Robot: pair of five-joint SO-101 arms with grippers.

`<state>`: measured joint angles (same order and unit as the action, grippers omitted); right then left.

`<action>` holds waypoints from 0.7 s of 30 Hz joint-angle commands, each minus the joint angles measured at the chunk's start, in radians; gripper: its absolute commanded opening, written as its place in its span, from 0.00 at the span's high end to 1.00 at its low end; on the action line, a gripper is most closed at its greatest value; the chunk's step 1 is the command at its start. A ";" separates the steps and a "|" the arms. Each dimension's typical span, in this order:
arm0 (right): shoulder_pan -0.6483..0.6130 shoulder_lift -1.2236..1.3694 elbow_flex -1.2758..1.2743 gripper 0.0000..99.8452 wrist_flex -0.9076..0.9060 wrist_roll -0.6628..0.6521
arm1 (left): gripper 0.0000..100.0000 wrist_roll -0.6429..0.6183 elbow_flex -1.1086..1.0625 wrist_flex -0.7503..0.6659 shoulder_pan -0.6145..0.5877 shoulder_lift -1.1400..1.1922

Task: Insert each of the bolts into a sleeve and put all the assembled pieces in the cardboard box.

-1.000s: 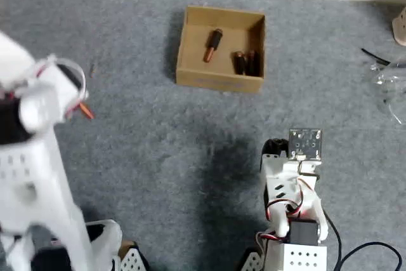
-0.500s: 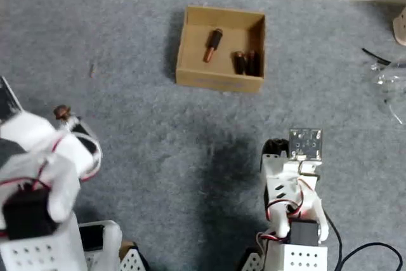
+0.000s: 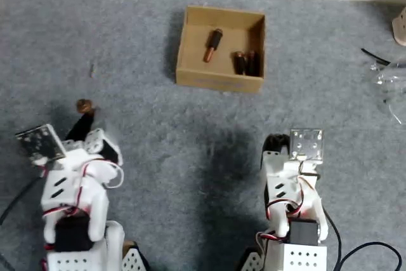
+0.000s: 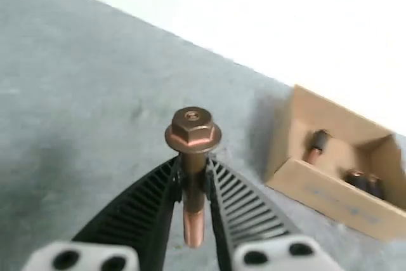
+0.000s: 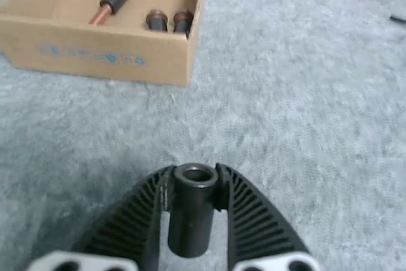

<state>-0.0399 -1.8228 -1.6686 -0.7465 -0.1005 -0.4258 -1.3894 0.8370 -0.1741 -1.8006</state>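
Three pieces [image 3: 212,44] lay in the cardboard box [image 3: 219,82]. Short of it, the left gripper [image 4: 193,168] clamped one bolt [image 4: 193,134]. The right wrist view revealed the right gripper [image 5: 193,179] clamping one sleeve [image 5: 192,217].

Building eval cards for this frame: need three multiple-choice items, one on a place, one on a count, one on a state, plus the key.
1. Where is the bare bolt?
A. in the cardboard box
B. lying loose outside the box
C. in the left pincer

2. How many pieces lie in the box?
A. one
B. three
C. five

3. The right pincer is:
A. open
B. shut on a black sleeve
C. shut on nothing

Key:
1 C: the left wrist view shows the bolt's shank clamped in that pincer, head up.
2 B: the high view shows one piece lying apart and two side by side.
3 B: the right wrist view shows the sleeve pinched upright in that pincer.
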 commanded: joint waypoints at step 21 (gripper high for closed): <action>-0.302 -0.016 -0.099 0.99 0.079 -0.011 | 0.99 -0.183 -0.300 -0.701 0.380 -0.013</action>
<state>-0.2378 -1.8228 -1.6686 -0.7357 -0.1005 -0.6022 -1.6763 0.1757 0.1450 -1.8052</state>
